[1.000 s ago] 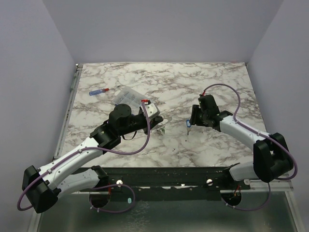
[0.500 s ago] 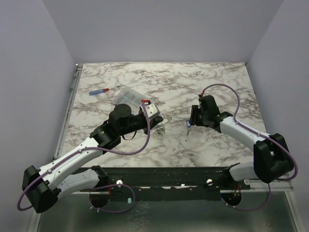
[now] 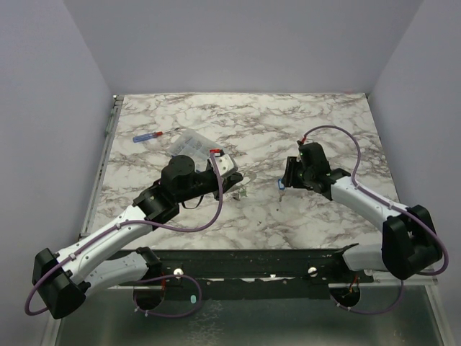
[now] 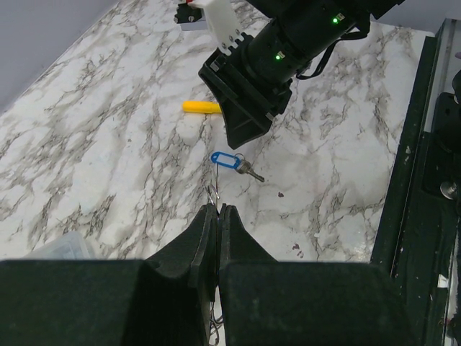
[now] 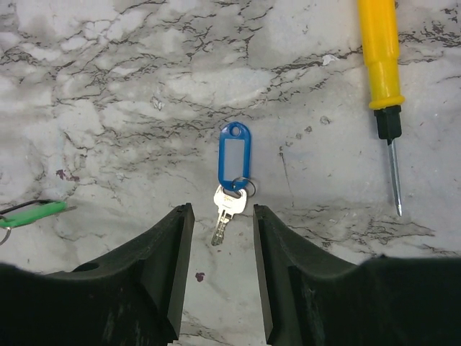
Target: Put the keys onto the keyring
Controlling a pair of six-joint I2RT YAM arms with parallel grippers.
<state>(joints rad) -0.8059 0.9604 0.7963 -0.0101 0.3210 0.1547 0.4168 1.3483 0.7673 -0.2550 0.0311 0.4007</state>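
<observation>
My left gripper point(image 4: 217, 209) is shut on the keyring point(image 4: 213, 189), a thin silver wire that sticks out past its fingertips. In the top view a green-tagged key point(image 3: 243, 193) hangs just by that gripper point(image 3: 235, 184). A small silver key with a blue tag point(image 5: 234, 158) lies flat on the marble. My right gripper point(image 5: 222, 210) hovers over it, open, one finger on each side of the key's blade point(image 5: 222, 220), touching nothing. The left wrist view shows the same blue-tagged key point(image 4: 226, 160) just beyond the ring, under the right gripper's black body point(image 4: 252, 108).
A yellow-handled screwdriver point(image 5: 380, 54) lies to the right of the blue tag. A green tag point(image 5: 32, 214) shows at the left edge of the right wrist view. A clear plastic box point(image 3: 191, 142) and a red-and-blue screwdriver point(image 3: 153, 135) lie at the back left.
The right gripper's jaws have narrowed slightly and the right arm has shifted a little. The left arm has held still with the ring.
</observation>
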